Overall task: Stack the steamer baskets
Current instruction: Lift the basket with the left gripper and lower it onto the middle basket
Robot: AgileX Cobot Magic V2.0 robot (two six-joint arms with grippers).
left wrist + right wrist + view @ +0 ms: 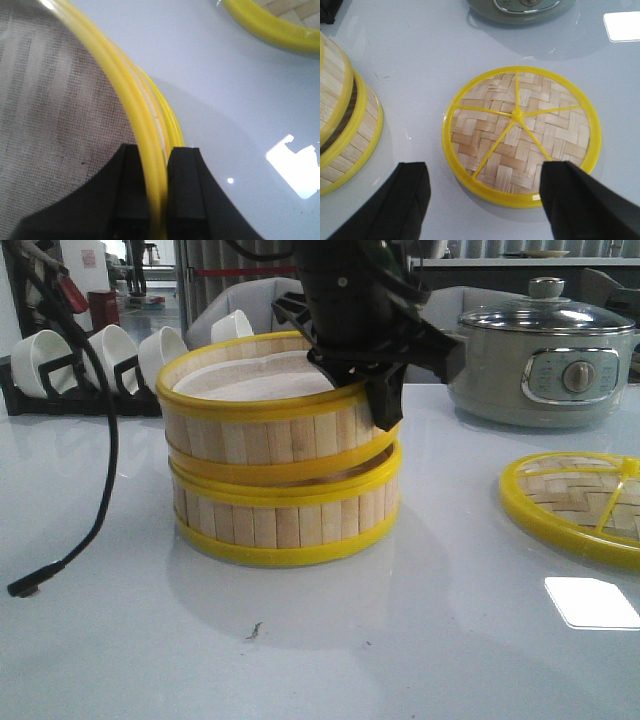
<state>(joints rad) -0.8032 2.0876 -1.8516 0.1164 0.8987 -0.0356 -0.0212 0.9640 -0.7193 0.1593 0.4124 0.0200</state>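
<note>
Lid (575, 502) and pot (545, 365) right of tilted upper basket (270, 405)

glossy white table (330, 660), bright window glare patch (592, 602); rack of white bowls (95, 360) behind, dim room beyond.

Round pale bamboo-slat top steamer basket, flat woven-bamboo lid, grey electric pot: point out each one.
Top steamer basket (262, 438): front view, slatted side wall.
Woven-bamboo lid (520, 134): right wrist view, woven centre.
Grey electric pot (500, 375): front view, body.

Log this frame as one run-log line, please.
stage: stacking | left gripper: shut on upper basket rim | upper basket: tilted on lower basket, not seated | right gripper: open above lid
</note>
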